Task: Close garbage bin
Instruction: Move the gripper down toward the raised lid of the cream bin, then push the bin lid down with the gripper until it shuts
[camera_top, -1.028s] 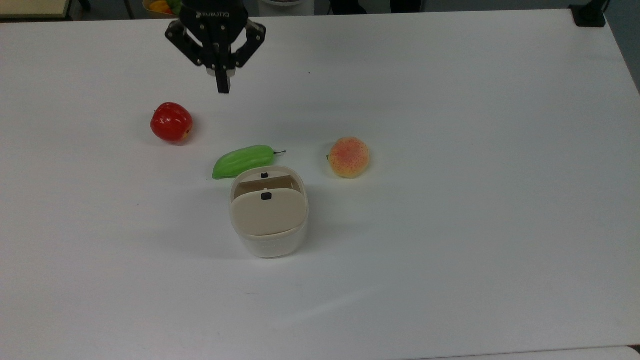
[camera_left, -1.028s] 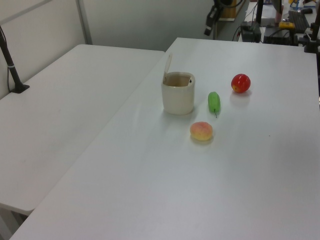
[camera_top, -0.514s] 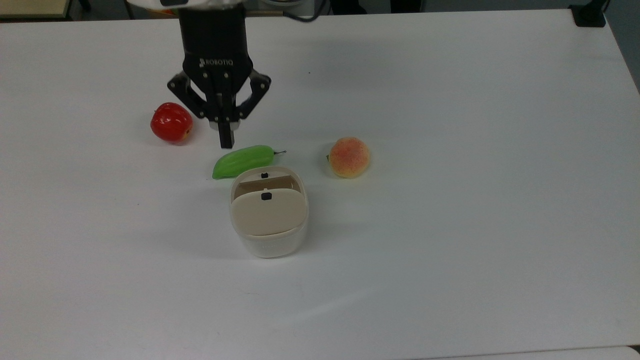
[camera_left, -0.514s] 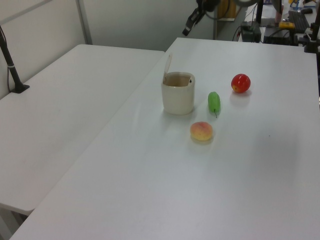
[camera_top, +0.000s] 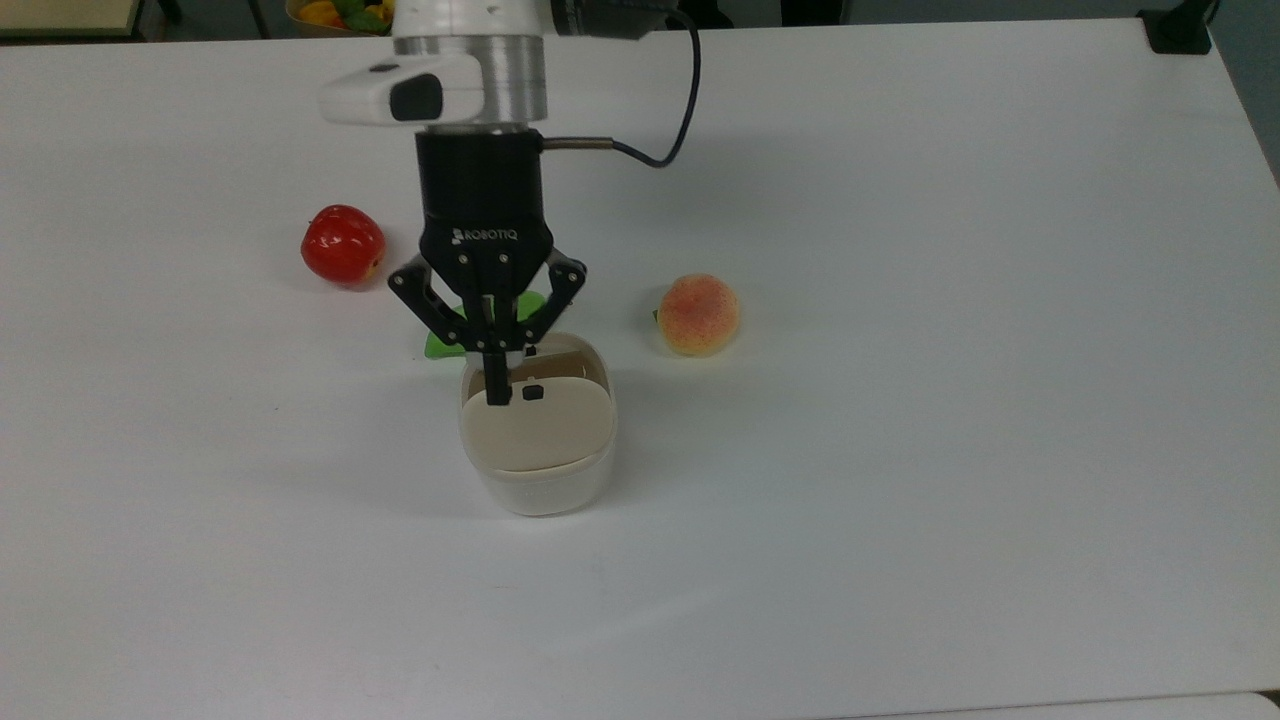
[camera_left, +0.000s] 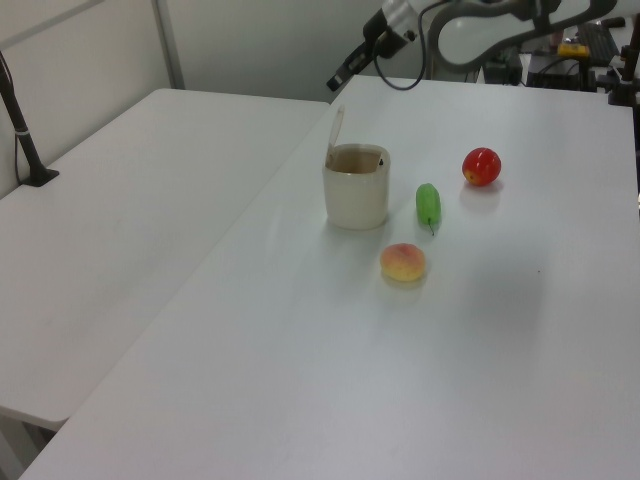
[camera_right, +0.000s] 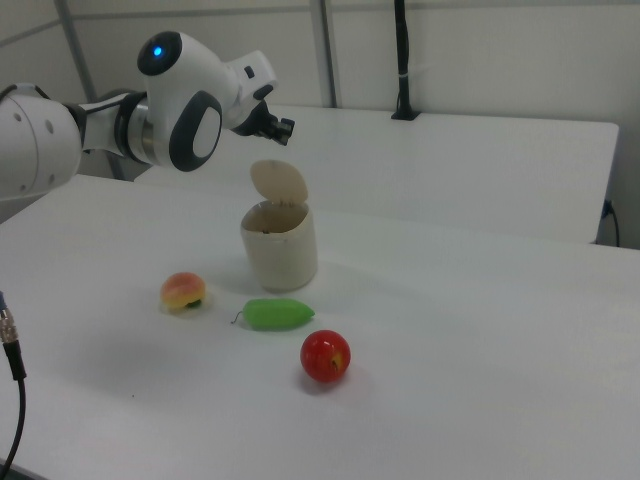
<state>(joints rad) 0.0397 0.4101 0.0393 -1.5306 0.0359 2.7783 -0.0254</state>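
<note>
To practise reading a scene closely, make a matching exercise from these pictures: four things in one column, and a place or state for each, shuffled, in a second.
Things:
1. garbage bin
2. red apple
3. peach
4. gripper

Places or states:
A. lying on the table at the top view's right of the bin
B. above the bin
C. lid standing up, open
D. farthest toward the top view's left

Pairs: 1-C, 2-D, 3-A, 4-B
</note>
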